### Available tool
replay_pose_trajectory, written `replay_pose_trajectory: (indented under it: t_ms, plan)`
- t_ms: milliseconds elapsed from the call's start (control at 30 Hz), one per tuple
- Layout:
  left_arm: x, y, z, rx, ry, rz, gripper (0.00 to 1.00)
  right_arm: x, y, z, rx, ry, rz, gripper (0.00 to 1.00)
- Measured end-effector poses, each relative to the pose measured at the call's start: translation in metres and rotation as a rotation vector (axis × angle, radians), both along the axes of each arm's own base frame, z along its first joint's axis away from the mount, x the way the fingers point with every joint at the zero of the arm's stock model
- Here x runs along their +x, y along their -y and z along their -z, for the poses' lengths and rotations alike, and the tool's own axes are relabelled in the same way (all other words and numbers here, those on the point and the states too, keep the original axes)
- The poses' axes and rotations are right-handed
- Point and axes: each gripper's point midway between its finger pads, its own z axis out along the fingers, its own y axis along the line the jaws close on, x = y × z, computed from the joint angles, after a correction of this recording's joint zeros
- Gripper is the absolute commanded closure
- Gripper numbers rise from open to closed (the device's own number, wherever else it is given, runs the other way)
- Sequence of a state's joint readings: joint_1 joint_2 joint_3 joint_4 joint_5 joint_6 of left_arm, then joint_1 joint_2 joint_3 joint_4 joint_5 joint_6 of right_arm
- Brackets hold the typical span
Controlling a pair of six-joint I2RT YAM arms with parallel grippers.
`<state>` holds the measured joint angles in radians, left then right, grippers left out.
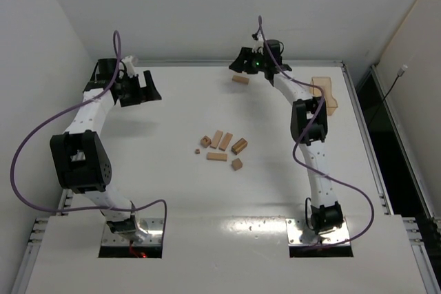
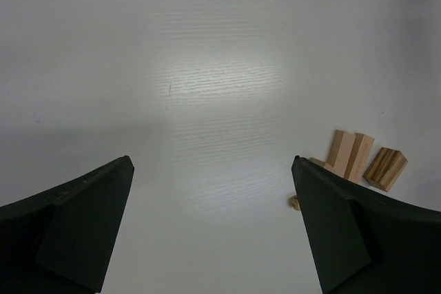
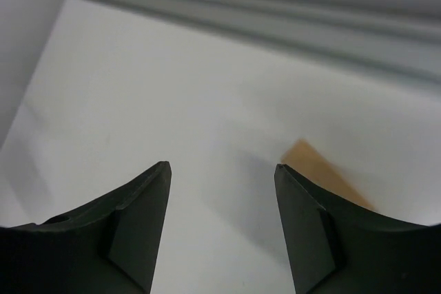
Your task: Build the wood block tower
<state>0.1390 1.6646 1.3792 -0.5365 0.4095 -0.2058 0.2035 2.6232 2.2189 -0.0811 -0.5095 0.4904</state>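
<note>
Blurred block (image 3: 322, 172), perhaps wood, partly behind fingers (image 3: 310, 239).

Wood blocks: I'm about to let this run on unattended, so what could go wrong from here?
The clustered blocks lie nearly touching; the open left end effector, far wider than any block, could knock neighbours while taking one. The lone block sits below one finger of the open right end effector, off-centre, so closing now would grip only air.
</note>
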Motion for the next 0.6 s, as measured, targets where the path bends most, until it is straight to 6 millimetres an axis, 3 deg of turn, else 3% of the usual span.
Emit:
replay_pose_trajectory:
  t_ms: [133,267,367,600]
  plan:
    - [-0.001,0.003,0.001,-0.010,0.001,0.021,0.00,0.034,-0.004,-0.055,0.020,0.178,0.082,0.37]
    - [0.000,0.003,0.006,-0.029,-0.015,0.027,0.00,0.053,0.005,-0.069,0.057,0.166,0.280,0.38]
    - [0.000,0.000,0.015,-0.039,-0.037,0.024,0.00,0.057,0.008,-0.049,0.102,0.065,0.422,0.37]
    - [0.000,-0.003,0.027,-0.056,-0.072,0.016,0.00,0.046,-0.002,0.022,0.165,-0.177,0.598,0.32]
